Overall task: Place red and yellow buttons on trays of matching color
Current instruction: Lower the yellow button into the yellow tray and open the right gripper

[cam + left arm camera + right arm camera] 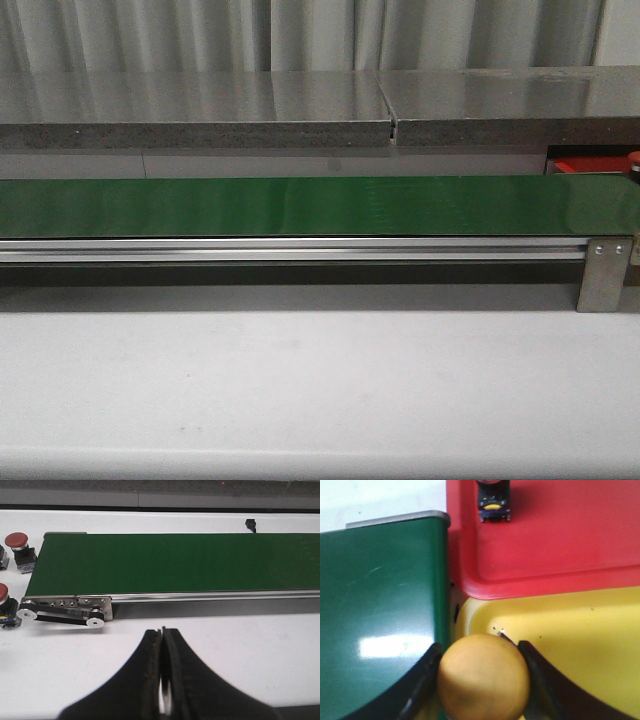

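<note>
Two grippers: right gripper [482,680] clamps yellow button [484,676] over yellow tray [580,645] (beside red tray [560,545]); left gripper [161,680] closed, empty.

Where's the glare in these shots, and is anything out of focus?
Front view: soft sheen along the green belt and streaky reflections on the steel counter. Right wrist view: a bright patch of glare on the belt, and the yellow button in the right gripper looks soft. Left wrist view: even light, left gripper slightly blurred.

Three red buttons [16,540] [2,592], one yellow button [484,676], two trays [560,545] [580,645].
</note>
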Controlling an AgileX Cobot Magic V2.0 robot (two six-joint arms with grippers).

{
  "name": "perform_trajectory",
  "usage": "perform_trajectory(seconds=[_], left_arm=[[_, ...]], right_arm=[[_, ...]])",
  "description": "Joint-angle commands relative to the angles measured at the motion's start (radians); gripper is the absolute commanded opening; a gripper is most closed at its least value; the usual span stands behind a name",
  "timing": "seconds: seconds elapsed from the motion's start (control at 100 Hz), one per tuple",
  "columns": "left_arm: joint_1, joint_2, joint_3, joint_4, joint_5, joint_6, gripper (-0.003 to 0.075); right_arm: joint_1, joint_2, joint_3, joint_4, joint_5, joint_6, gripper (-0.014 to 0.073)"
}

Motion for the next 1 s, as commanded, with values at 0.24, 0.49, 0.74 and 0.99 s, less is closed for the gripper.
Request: perform_trajectory(seconds=[0.24, 0.49, 0.74, 0.99], left_arm=[[-0.009, 0.006, -0.025, -0.006, -0.069, -0.001, -0.0020], [-0.009, 0.006, -0.025, -0.006, -0.069, -0.001, -0.0020], [-0.009, 0.006, -0.025, -0.006, -0.069, -0.001, -0.0020], [-0.009, 0.006, -0.025, -0.006, -0.069, -0.001, -0.0020]], right_arm=[[-0.006, 0.026, -0.021, 0.122, -0.149, 0.000, 0.0113], [-0.006, 0.062, -0.021, 0.166, -0.198, 0.000, 0.0113], [-0.006, 0.116, -0.021, 0.181, -0.194, 0.000, 0.0120], [-0.006, 0.133, -0.021, 0.183, -0.180, 0.000, 0.0385]])
